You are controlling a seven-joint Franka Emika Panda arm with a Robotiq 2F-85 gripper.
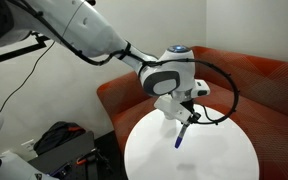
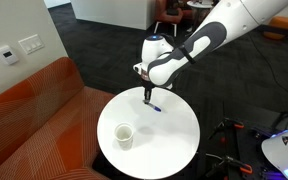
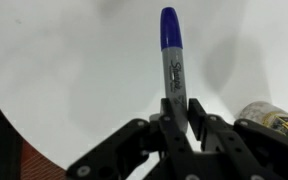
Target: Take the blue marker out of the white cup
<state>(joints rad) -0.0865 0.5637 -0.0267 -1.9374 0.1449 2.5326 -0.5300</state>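
While the arm reached in from 10 o'clock in an exterior view, the gripper (image 1: 181, 120) hung low over the round white table (image 1: 224, 155), its fingers pinched narrowly on the blue marker (image 1: 180, 138). The marker slanted down out of the jaws toward 7 o'clock, and whether its lower end touched the tabletop could not be told.

In the wrist view the gripper (image 3: 181, 108) came in from 6 o'clock and clamped the marker's grey barrel (image 3: 172, 75) between its two black fingers (image 3: 196, 112). The blue cap pointed to 12 o'clock, against bare white tabletop.

In an exterior view the gripper (image 2: 147, 95) stood at about 12 o'clock on the table (image 2: 174, 145), close to the far rim, with the marker (image 2: 154, 105) angled from it toward 4 o'clock. The white cup (image 2: 123, 134) stood upright at about 9 o'clock from the table's centre, well apart from the gripper. The marker was outside the cup, and nothing could be seen in the cup's open mouth.

An orange sofa (image 2: 34, 105) curved round the table from 9 o'clock, and it showed behind the table in one exterior view. A black bag (image 1: 59, 140) lay at 8 o'clock, beside the table.
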